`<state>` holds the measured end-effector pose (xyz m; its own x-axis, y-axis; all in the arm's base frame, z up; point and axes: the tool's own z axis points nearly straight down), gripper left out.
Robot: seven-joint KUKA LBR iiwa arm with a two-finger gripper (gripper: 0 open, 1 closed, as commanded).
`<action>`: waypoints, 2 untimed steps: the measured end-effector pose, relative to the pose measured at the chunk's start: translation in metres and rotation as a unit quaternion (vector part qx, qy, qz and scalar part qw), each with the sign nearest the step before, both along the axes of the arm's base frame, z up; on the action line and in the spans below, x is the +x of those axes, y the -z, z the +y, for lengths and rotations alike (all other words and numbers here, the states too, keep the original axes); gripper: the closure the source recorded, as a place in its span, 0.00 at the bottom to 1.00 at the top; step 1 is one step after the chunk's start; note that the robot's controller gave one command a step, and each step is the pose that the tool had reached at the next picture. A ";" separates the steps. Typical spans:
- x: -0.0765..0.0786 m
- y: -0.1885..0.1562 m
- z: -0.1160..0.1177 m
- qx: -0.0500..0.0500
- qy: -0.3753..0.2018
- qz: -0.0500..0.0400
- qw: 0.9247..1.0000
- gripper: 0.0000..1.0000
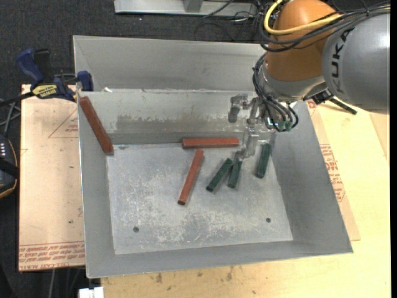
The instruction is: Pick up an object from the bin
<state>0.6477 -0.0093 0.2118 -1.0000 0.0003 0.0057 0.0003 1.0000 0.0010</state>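
Gripper: we see the gripper point(254, 149) low over the right half of the grey metal bin point(186, 61), fingers spread with nothing between them
Nearest: single dark green bar point(263, 160) just right; two touching dark green bars point(224, 174) just left
Others: three red-brown bars point(191, 177), one against the left wall
Surface: scuffed, pale-scratched floor
Room: dark floor point(37, 17) with cables behind

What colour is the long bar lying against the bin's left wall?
Reddish brown, like brick; the bar shows best in the camera view.
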 end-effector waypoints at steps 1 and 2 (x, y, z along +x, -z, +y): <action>0.001 -0.005 0.000 0.000 0.000 -0.004 1.000 0.00; 0.003 0.031 -0.007 0.000 -0.046 -0.007 0.999 0.00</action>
<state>0.6508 -0.0159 0.1809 -0.9958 -0.0910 -0.0075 -0.0910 0.9959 0.0003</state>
